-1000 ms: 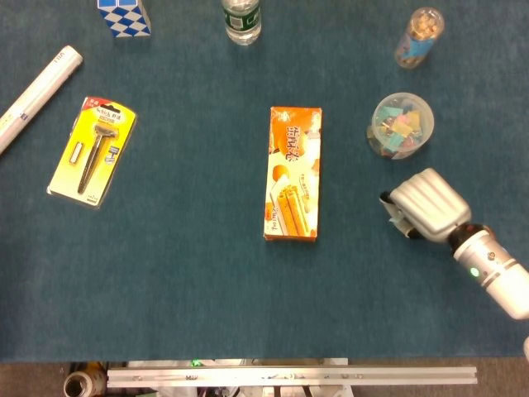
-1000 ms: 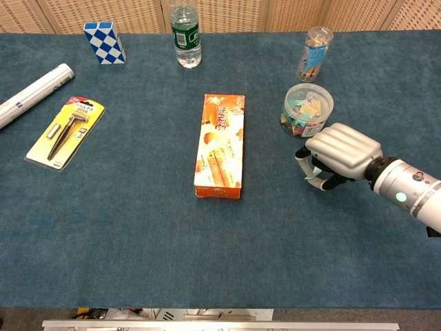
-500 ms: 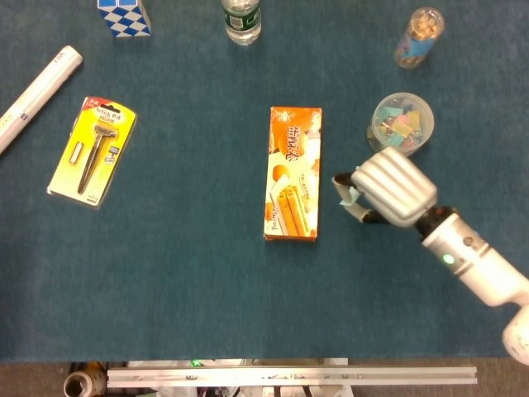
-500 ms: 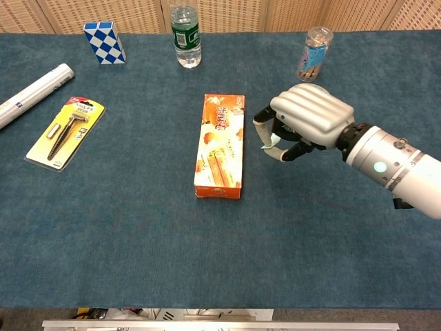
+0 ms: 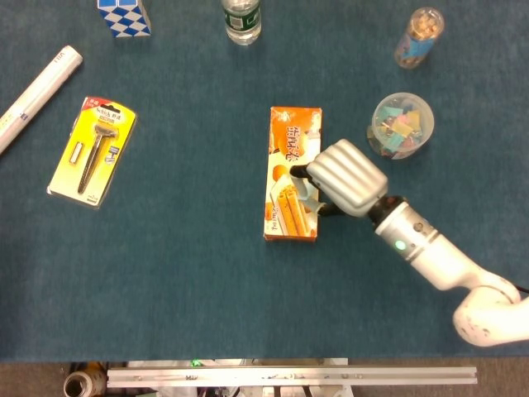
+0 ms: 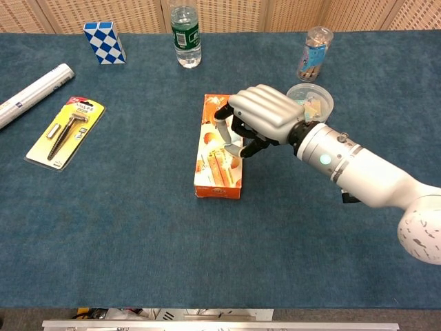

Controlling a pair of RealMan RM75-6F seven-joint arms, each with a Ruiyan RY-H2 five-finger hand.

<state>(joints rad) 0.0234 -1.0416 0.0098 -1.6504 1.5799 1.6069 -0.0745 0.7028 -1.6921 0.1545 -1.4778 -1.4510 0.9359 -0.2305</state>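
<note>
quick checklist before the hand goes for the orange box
1. Right hand over the orange box: ok, its fingers hang above the box's right edge.
2. Hand holds nothing: no, the fingers are curled in with a thin pale blue piece between them.
3. Fingers touching the box: cannot tell, neither view shows a gap or a touch.
4. Box lies flat and free: ok, nothing rests on it and the blue cloth around it is bare.
5. Forearm free of the tub of clips: ok, in the head view bare cloth shows between them.
6. Left hand out of the way: ok, it shows in neither view.
</note>
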